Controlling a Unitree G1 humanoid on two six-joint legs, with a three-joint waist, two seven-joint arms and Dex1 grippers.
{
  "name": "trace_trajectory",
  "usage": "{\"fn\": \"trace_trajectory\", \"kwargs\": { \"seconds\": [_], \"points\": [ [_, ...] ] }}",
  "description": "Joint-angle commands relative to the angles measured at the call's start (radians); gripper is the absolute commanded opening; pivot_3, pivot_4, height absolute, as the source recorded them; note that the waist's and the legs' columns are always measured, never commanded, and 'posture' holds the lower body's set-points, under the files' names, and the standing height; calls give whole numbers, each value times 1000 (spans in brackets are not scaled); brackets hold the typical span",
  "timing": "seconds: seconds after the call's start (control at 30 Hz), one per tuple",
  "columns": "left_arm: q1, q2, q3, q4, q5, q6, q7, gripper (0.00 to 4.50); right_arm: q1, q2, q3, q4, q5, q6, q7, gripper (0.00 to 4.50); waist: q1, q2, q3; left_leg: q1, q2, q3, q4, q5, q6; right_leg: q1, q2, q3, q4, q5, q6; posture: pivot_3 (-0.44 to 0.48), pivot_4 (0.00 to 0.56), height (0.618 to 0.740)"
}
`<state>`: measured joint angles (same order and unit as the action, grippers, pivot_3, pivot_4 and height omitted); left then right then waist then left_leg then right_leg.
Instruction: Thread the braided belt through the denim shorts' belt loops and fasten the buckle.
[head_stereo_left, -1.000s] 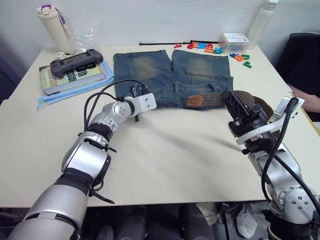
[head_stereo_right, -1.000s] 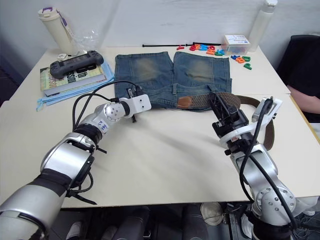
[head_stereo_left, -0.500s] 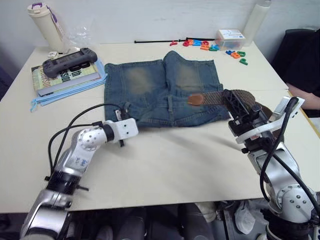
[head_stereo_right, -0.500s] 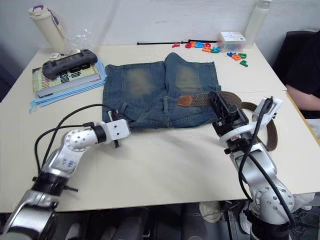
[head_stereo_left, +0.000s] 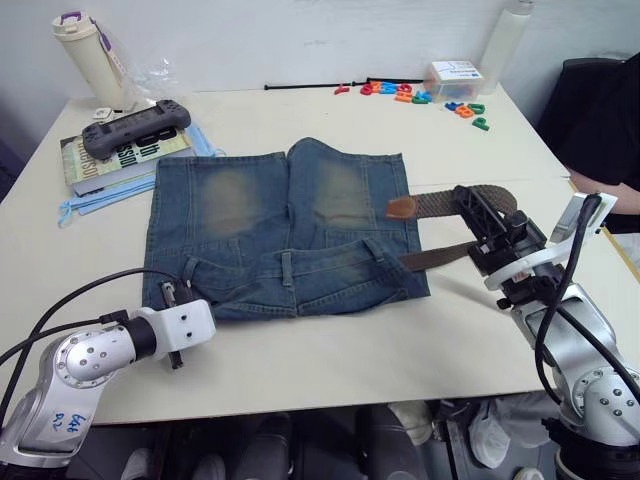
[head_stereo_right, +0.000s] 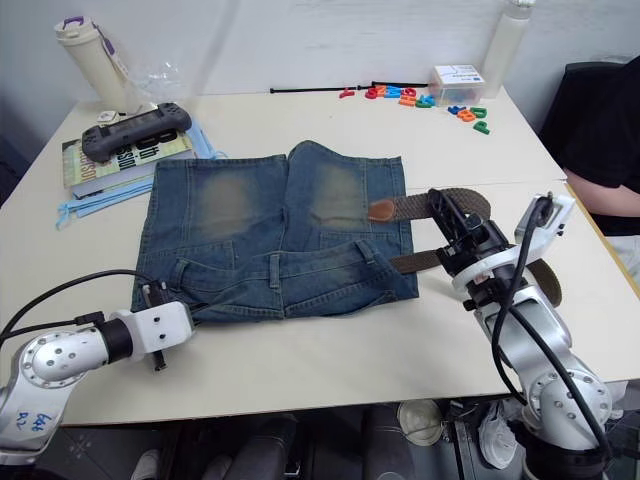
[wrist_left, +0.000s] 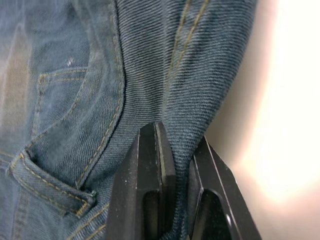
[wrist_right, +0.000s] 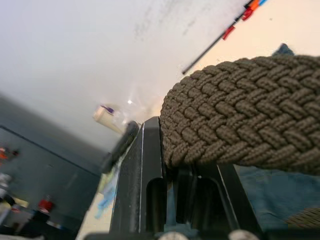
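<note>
The faded blue denim shorts (head_stereo_left: 285, 225) lie flat mid-table, waistband toward me. My left gripper (head_stereo_left: 173, 296) is shut on the waistband's near-left corner; the left wrist view shows denim (wrist_left: 165, 75) pinched between the black fingers (wrist_left: 155, 165). A belt loop (head_stereo_left: 288, 270) crosses the middle of the waistband. The braided belt (head_stereo_left: 440, 204) runs from its tan leather tip (head_stereo_left: 402, 208) on the shorts' right leg to my right gripper (head_stereo_left: 472, 202), which is shut on it, then doubles back toward the waistband (head_stereo_left: 436, 258). The weave (wrist_right: 240, 125) sits in the jaws. The buckle is hidden.
Books with a game controller (head_stereo_left: 135, 122) and a light-blue cloth (head_stereo_left: 88, 200) lie at the far left beside a cream bottle (head_stereo_left: 85, 45). Coloured letters (head_stereo_left: 415, 92), a thin black cord (head_stereo_left: 300, 86) and a small box (head_stereo_left: 452, 75) line the far edge. A person (head_stereo_right: 600, 150) sits at the right.
My left gripper has pulled back toward the near-left edge, dragging the shorts toward me and leftward. The belt has barely moved. My right gripper still holds the belt in about the same place.
</note>
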<state>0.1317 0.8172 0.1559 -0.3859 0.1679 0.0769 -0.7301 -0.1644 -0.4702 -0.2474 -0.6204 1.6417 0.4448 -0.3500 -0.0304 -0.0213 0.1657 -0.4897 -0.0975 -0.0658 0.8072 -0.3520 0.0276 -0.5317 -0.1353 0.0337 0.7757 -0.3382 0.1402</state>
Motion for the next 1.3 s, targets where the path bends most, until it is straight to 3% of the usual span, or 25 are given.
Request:
{"fn": "trace_trajectory", "kwargs": {
  "seconds": [0.03,0.07,0.2,0.27,0.3,0.43,0.57,0.73,1.3],
  "points": [
    [15,-8,15,49,13,-32,41,24,-6,-32,-12,-6,29,27,14,0,1,0,0,0,1,0,0,0,0,0,0,0,0,0,0,0,150,654],
    [14,-13,15,52,10,-34,48,24,-8,-37,-12,-3,30,33,15,0,2,0,0,0,1,-1,0,0,0,0,1,0,1,0,-1,0,150,654],
    [11,-49,40,22,-106,23,18,1803,-27,-80,-10,37,39,76,31,0,3,1,-1,0,1,-1,1,0,0,0,1,0,1,0,-1,0,150,654],
    [4,-52,77,-11,-235,71,-42,2543,-41,-103,-8,63,39,102,34,0,3,1,-1,0,1,-1,1,0,0,0,1,-1,1,0,-1,0,150,654],
    [7,-54,104,-49,-360,130,-98,2939,-48,-115,-9,78,40,114,38,0,3,1,-1,0,1,-1,1,0,0,0,1,-1,1,0,-1,0,150,654],
    [-6,7,240,-132,-854,454,-262,2939,-90,-154,-19,151,45,161,75,0,4,1,-1,-3,1,-4,5,-1,-2,1,1,-2,1,0,-1,0,150,654],
    [-166,42,253,-57,-1031,621,-231,2939,-149,-175,6,256,25,227,115,0,6,2,-1,-3,2,-6,8,-2,-2,2,2,-2,2,-1,-2,0,150,654],
    [-260,19,202,-35,-1028,648,-175,2939,-206,-178,29,363,-33,306,168,0,1,2,-1,-2,1,-6,8,-2,-2,2,2,-1,3,-1,-2,0,150,654],
    [-190,-16,201,-96,-1023,625,-130,2939,-295,-147,26,502,-288,430,345,0,6,2,-1,-3,2,-4,8,-3,-2,1,1,0,2,-1,-3,0,150,654]
  ]
}}
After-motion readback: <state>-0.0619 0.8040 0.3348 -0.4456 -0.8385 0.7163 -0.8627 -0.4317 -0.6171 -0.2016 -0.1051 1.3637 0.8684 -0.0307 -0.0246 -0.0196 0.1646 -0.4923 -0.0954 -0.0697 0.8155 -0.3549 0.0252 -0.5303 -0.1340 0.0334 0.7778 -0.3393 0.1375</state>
